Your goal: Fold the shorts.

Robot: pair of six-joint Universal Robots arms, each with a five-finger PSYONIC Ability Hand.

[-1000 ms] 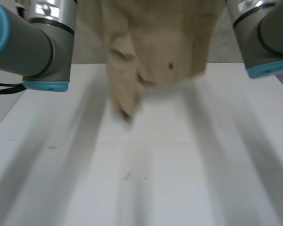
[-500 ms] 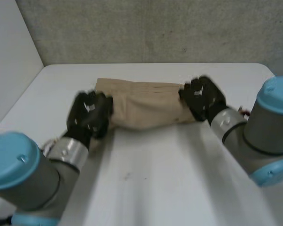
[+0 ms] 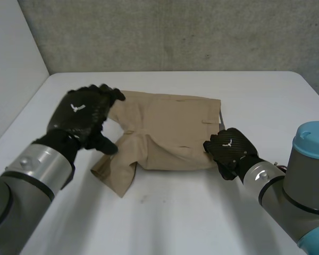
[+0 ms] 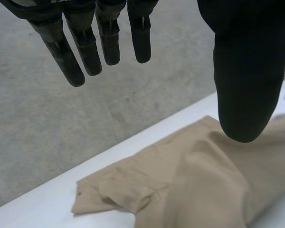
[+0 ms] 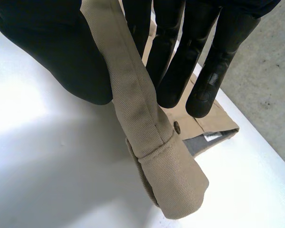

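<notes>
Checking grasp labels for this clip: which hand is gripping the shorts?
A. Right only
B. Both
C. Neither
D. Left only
A: the right hand pinches a folded edge of the shorts between thumb and fingers, while the left hand hovers above the cloth with its fingers straight.

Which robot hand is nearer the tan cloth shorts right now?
Right. The right robot hand pinches the tan cloth shorts at their near right corner; the left robot hand hovers open above their left end.
</notes>
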